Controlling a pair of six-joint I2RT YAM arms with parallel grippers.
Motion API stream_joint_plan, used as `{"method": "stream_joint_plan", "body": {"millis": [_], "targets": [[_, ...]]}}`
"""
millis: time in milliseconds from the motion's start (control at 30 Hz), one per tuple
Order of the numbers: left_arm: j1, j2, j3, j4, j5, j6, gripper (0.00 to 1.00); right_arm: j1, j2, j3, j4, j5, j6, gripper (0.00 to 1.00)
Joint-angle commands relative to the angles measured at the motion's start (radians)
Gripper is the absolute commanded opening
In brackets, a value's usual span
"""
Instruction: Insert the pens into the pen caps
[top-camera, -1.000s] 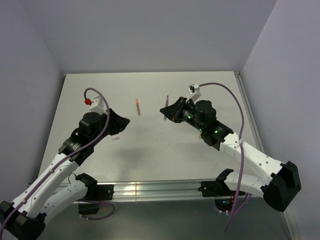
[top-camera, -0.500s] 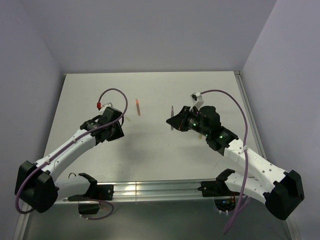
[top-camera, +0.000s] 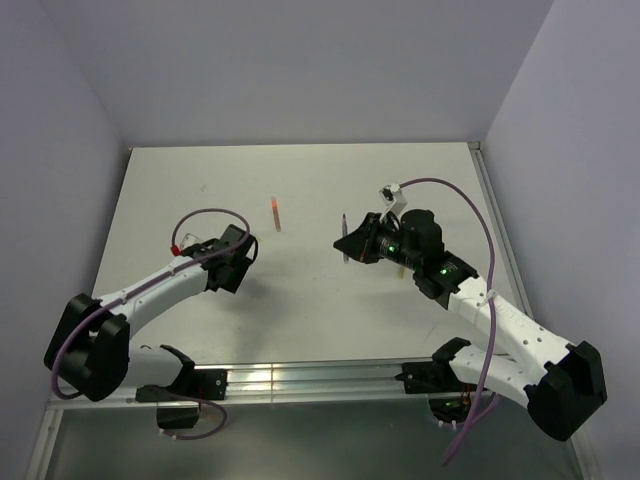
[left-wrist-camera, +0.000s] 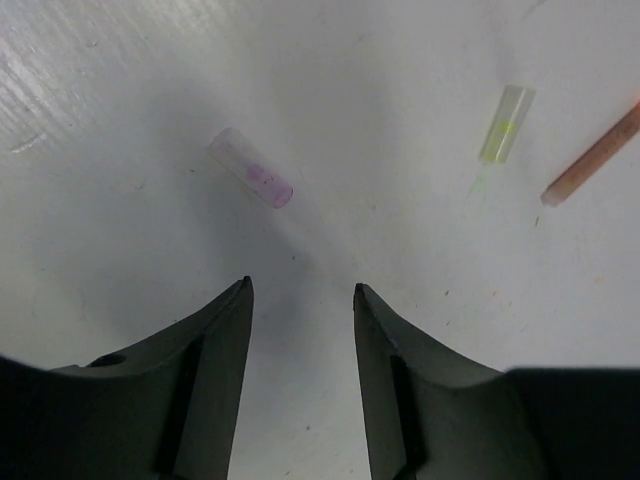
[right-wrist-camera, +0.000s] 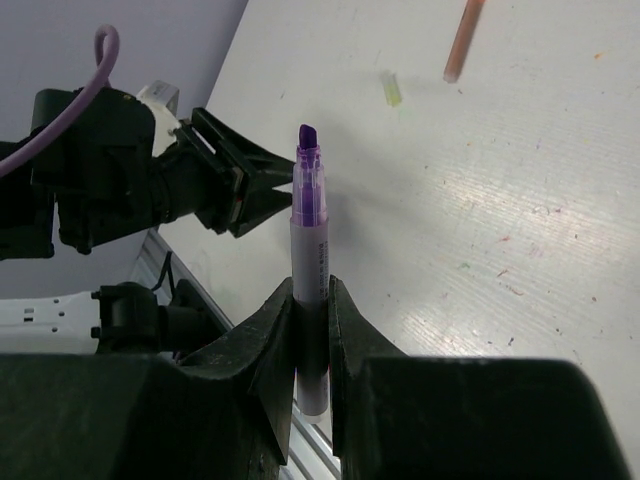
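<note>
purple pen (right-wrist-camera: 309, 225), lilac cap (left-wrist-camera: 252, 168), yellow-green cap (left-wrist-camera: 505, 123), orange pen (left-wrist-camera: 592, 153)

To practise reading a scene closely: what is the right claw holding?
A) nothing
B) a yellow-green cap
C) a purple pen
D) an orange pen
C: in the right wrist view the right claw is shut on the purple pen, whose uncapped tip sticks out beyond the fingers.

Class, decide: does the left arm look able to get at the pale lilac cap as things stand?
Probably yes: the left gripper is open and the lilac cap lies alone just ahead of its fingertips, nothing between them.
</note>
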Motion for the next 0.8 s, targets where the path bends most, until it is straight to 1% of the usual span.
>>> {"method": "stream_joint_plan", "body": {"millis": [0, 33, 67, 133, 200, 300, 400, 467, 767], "targets": [[-0.008, 0.038, 0.058, -0.001, -0.087, -0.195, 0.49, -0.013, -0.026, 0.015, -0.015, -0.029, -0.036, 0.00], [-0.007, 0.050, 0.062, -0.005, -0.091, -0.224, 0.48, -0.016, -0.028, 0.015, -0.017, -0.030, -0.036, 0.00], [-0.007, 0.063, 0.067, -0.036, -0.097, -0.250, 0.42, -0.018, -0.029, 0.013, -0.017, -0.036, -0.036, 0.00], [-0.002, 0.099, 0.082, -0.064, -0.114, -0.304, 0.40, -0.019, -0.034, 0.010, -0.017, -0.041, -0.034, 0.00], [0.000, 0.104, 0.054, -0.039, -0.114, -0.339, 0.41, -0.018, -0.040, 0.003, -0.017, -0.040, -0.034, 0.00], [0.016, 0.104, 0.029, 0.001, -0.095, -0.344, 0.43, -0.018, -0.044, 0.001, -0.018, -0.040, -0.037, 0.00], [0.035, 0.130, 0.058, -0.048, -0.107, -0.347, 0.44, -0.018, -0.044, -0.002, -0.017, -0.041, -0.037, 0.00], [0.038, 0.129, 0.058, -0.061, -0.112, -0.359, 0.43, -0.019, -0.040, -0.002, -0.017, -0.041, -0.037, 0.00], [0.059, 0.119, -0.010, -0.022, -0.089, -0.365, 0.42, -0.018, -0.031, -0.002, -0.011, -0.049, -0.039, 0.00]]}}
